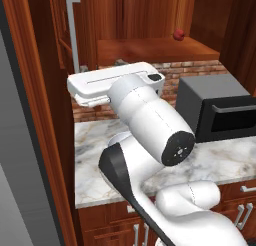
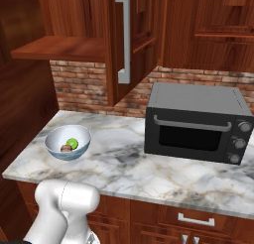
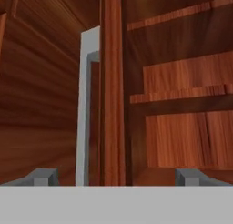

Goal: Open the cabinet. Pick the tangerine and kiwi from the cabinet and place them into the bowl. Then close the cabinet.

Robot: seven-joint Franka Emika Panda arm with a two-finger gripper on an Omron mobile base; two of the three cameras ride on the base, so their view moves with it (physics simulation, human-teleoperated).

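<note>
The cabinet [image 2: 106,44] stands open, its door swung out over the counter and seen edge-on. My gripper [image 3: 116,177] is open, its fingertips [image 3: 43,176] on either side of that door's edge, close to the silver bar handle [image 3: 85,109]. The white hand [image 1: 107,82] sits high beside the handle [image 1: 73,30]. Down on the marble counter, the bowl [image 2: 54,148] holds the lime-green kiwi [image 2: 72,143] and the orange-brown tangerine [image 2: 65,148].
A small red fruit [image 1: 178,35] lies on the open cabinet shelf [image 1: 150,50]. A dark microwave [image 2: 196,121] stands on the counter [image 2: 124,168] to the right of the bowl. Low cabinets [image 2: 196,219] run under the counter, and a brick wall [image 2: 74,84] backs it.
</note>
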